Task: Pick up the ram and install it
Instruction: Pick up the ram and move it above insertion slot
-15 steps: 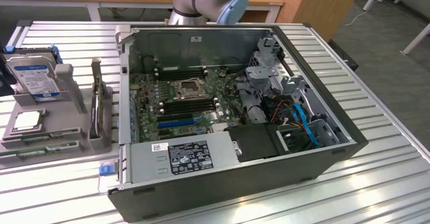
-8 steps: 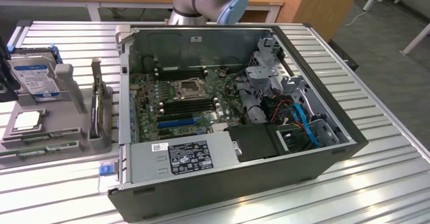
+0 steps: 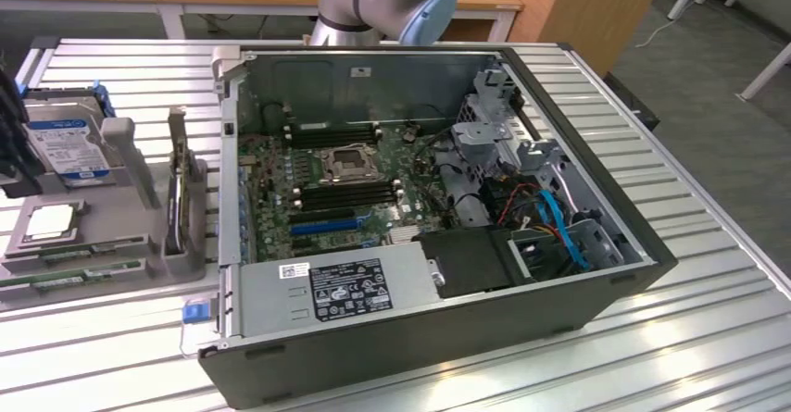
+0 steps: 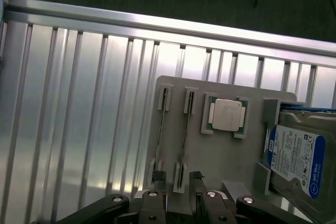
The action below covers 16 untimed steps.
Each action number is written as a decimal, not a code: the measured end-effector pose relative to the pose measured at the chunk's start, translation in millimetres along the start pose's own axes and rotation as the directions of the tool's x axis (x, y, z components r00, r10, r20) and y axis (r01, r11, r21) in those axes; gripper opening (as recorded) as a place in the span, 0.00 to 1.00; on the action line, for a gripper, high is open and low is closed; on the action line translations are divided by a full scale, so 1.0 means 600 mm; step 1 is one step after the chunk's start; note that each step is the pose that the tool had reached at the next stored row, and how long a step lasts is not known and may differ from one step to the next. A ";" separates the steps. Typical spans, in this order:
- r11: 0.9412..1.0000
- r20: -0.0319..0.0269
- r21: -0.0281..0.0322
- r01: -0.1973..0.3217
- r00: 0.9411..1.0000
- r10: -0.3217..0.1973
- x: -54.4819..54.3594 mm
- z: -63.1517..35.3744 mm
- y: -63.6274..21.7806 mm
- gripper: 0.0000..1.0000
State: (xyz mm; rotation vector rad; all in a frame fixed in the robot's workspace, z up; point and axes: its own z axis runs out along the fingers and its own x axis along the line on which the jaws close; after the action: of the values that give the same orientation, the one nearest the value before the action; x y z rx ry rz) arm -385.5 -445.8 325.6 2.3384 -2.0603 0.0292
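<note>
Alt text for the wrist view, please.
An open gripper hovers over a grey holder carrying two ram sticks on edge, a silver processor chip and a blue-labelled hard drive. The holder sits on a ribbed metal table.

The arm (image 3: 383, 0) shows at the top edge of the exterior view: a grey tube ending in a silver joint with a pale blue cap. In the wrist view the wrist faces downward and the jaws stand partly open, gripping nothing. The two dark fingertips (image 4: 157, 176) have a clear gap between them, and the black links (image 4: 105, 205) splay outward on either side.
</note>
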 end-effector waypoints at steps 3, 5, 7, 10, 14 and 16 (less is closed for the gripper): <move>1.000 0.000 0.000 0.000 1.000 0.000 0.000 0.009 0.000 0.32; 1.000 0.000 0.000 -0.001 1.000 0.001 0.000 0.015 0.000 0.32; 1.000 0.000 0.000 -0.001 1.000 0.001 -0.001 0.021 0.000 0.32; 1.000 0.000 0.000 -0.001 1.000 0.001 -0.001 0.030 0.000 0.32; 1.000 0.000 0.000 -0.002 1.000 0.002 -0.001 0.042 0.000 0.32; 1.000 0.000 0.000 -0.002 1.000 0.002 -0.002 0.048 0.000 0.32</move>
State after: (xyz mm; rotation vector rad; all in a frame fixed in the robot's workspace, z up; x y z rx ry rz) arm -385.5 -445.8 296.6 2.3365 -2.0624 0.0292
